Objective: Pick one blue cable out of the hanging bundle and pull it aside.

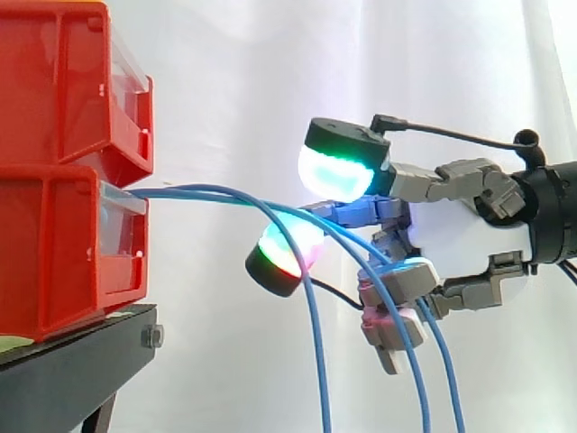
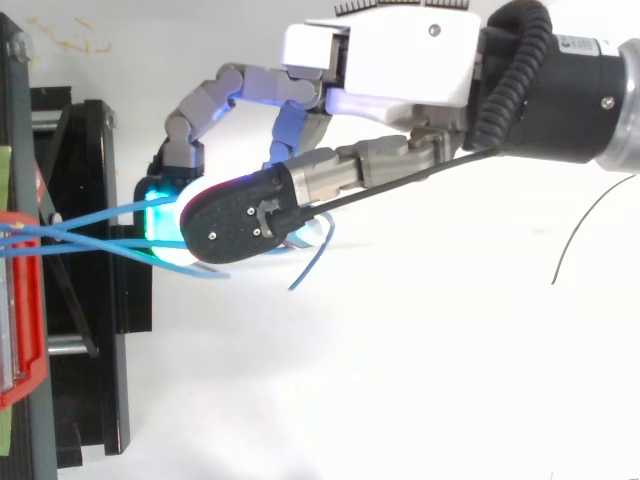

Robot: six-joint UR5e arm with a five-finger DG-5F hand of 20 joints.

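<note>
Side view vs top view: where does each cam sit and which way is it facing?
Side view: beside the work at about its height, looking level across at the red bins on the black stand, with the blue cables before the white curtain; the hand and wrist enter at the right edge.
Top view: above the work, looking down on the black stand and blue cables; the hand and wrist enter at the upper right.
Shared: same red bins, black stand, blue cables, hand.
</note>
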